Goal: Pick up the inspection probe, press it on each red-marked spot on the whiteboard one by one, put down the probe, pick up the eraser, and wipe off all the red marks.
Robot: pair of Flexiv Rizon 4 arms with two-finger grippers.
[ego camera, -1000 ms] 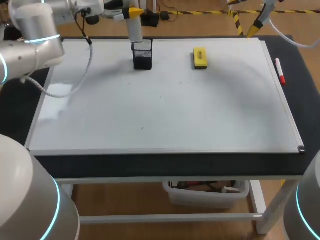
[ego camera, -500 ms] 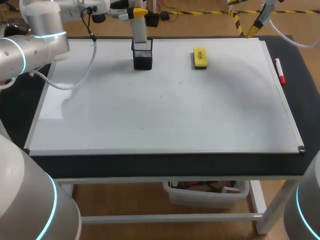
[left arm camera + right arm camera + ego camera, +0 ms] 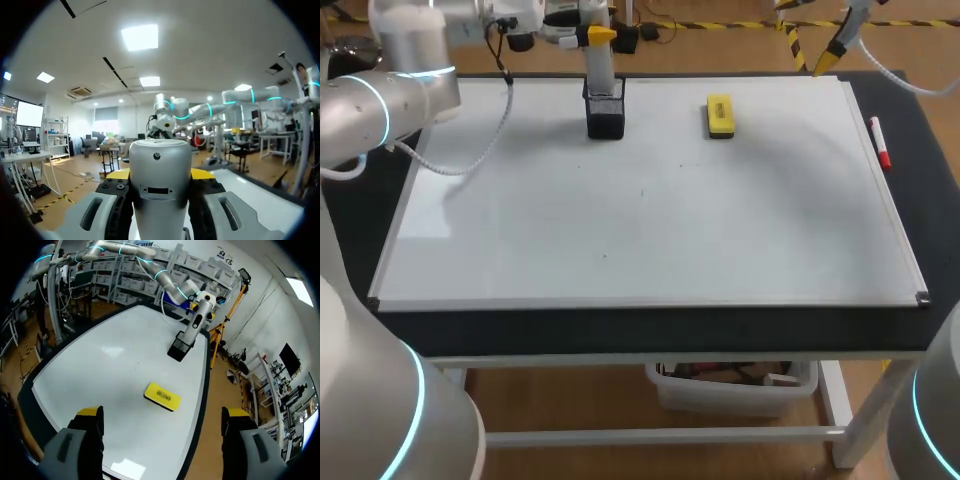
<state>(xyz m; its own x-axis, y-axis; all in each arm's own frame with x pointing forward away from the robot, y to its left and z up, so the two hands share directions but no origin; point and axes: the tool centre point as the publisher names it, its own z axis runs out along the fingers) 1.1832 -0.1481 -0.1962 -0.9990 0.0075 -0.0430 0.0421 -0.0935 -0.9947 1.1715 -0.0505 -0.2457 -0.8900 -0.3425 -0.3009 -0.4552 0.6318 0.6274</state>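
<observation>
Just left of the middle of the desk [image 3: 650,328], the left arm [image 3: 380,95] reached over the whiteboard's [image 3: 650,230] back edge. Its jaws pinched the inspection probe [image 3: 597,75], a grey cylinder held upright with its lower end inside a black mesh holder [image 3: 606,120]. To the right of the holder lay the yellow eraser [image 3: 720,115], flat on the board, its long axis pointing away from the robot. It lay about midway between the two arms. The right arm's [image 3: 848,25] jaws hung above the board's far right corner, spread wide and empty. A red marker [image 3: 882,143] lay on the right rim.

The left wrist view showed only the probe's rounded top [image 3: 160,185] wedged between its jaws, with no holder or eraser. The right wrist view showed the eraser [image 3: 162,396] ahead of the open jaws. No red marks could be made out on the board.
</observation>
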